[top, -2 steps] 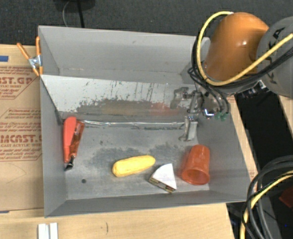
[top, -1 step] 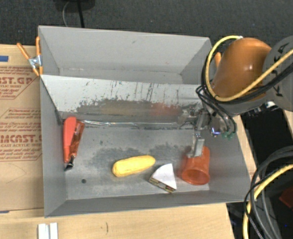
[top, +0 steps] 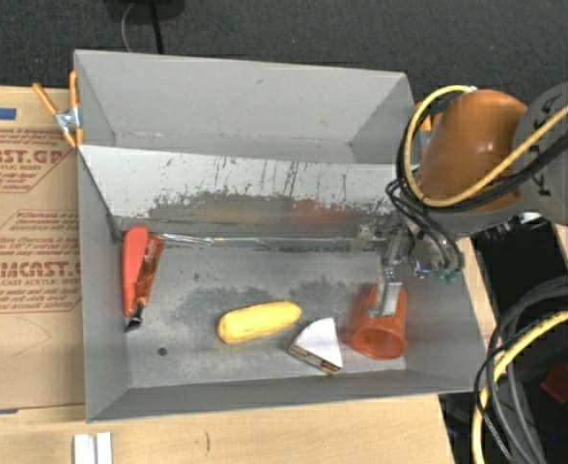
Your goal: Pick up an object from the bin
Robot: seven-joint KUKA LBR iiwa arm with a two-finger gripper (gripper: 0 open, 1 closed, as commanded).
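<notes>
My gripper [top: 389, 298] reaches down at the bin's right side, and its tip meets the upper part of an orange-red plastic cup [top: 377, 334]. The cup rests near the bin's front right corner. Just left of the cup lies a white wedge-shaped piece [top: 320, 342] with a tan edge. A yellow oblong thing [top: 258, 321], shaped like a banana, lies further left on the bin floor.
An orange-red hand tool [top: 137, 271] with a dark tip lies along the bin's left wall. The arm's orange cover and yellow cables hang over the bin's right rim. The bin's sloped back wall rises behind the gripper.
</notes>
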